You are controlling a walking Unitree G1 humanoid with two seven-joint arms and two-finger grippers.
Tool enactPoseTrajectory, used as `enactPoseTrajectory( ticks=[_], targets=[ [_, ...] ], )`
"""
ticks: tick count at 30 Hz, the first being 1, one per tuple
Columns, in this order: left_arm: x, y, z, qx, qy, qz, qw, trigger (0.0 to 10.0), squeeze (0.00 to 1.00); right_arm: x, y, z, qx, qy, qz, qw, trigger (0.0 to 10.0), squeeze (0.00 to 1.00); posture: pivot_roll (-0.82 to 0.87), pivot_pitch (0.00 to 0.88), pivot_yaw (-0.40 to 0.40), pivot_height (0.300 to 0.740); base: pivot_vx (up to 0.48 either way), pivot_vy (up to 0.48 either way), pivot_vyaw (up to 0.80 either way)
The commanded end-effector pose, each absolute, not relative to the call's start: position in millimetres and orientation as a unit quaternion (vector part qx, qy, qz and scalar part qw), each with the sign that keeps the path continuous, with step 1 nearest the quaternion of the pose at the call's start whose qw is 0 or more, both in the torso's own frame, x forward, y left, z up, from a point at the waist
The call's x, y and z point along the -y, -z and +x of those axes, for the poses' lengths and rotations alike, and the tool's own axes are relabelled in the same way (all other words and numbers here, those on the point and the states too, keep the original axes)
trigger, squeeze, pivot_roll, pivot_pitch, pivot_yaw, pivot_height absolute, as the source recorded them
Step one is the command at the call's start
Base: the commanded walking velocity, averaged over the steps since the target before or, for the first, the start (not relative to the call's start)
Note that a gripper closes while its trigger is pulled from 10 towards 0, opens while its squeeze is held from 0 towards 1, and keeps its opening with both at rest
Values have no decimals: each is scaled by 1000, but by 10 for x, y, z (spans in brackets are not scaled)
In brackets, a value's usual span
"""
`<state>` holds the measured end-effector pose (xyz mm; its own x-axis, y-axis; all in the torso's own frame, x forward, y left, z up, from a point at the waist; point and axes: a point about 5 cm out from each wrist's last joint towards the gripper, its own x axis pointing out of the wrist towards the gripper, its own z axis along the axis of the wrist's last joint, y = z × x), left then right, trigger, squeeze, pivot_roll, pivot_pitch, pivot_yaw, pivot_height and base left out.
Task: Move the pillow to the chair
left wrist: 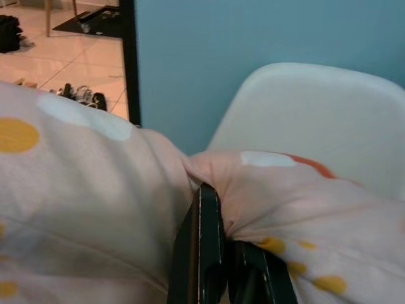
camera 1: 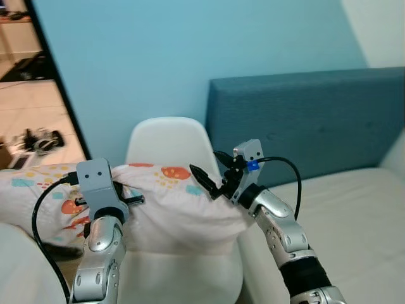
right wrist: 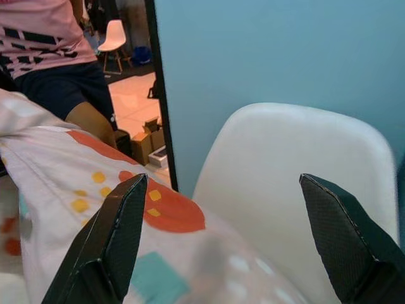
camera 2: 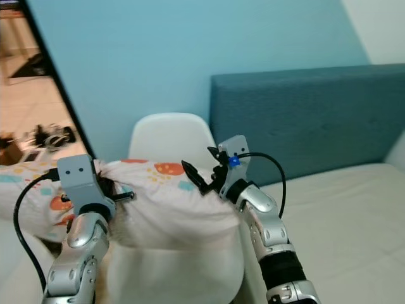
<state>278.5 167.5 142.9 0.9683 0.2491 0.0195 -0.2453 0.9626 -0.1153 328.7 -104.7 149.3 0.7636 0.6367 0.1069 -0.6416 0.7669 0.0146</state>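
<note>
The robot's silver left arm reaches up and forward, and its left gripper (left wrist: pixel 221 253) of two long black fingers is pinched tight on a fold of soft patterned fabric. The silver right arm is bent at the elbow and angled inward, with the right gripper (camera 1: pixel 209 172) spread wide, fingers well apart, holding nothing.
</note>
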Motion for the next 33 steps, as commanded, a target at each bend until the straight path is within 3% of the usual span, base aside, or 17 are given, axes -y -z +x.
enactPoseTrajectory(
  ticks=[1, 18, 22, 25, 26, 33],
  targets=[
    [-1579, -1530, 2807, 40, -98, -62, 992, 10000, 0, 1069, -1501, 3305, 42, -326, 29, 944, 10000, 0, 53, 0, -44, 740, 0, 0, 775],
    [-1399, -1497, 2846, 22, -34, -67, 997, 10000, 0, 1124, -1482, 3372, 32, -293, 42, 955, 10000, 0, 49, 0, -41, 740, 0, 0, 675],
    [-1107, -1612, 2827, 49, 98, -139, 984, 10000, 0, 1206, -1478, 3435, 22, -251, 44, 967, 10000, 0, 49, 0, -45, 740, 0, 0, 0],
    [-1011, -1690, 2805, 65, 143, -161, 974, 10000, 0, 1223, -1484, 3445, 23, -243, 44, 969, 10000, 0, 50, 0, -46, 740, 0, 0, 0],
    [-841, -1865, 2756, 95, 227, -197, 949, 10000, 0, 1253, -1506, 3466, 26, -227, 41, 973, 10000, 0, 50, 0, -46, 740, 0, 0, 0],
    [-590, -2167, 2670, 143, 342, -237, 898, 10000, 0, 1294, -1597, 3517, 39, -204, 31, 978, 10000, 0, 48, 0, -46, 740, 0, 0, 0]
  ],
)
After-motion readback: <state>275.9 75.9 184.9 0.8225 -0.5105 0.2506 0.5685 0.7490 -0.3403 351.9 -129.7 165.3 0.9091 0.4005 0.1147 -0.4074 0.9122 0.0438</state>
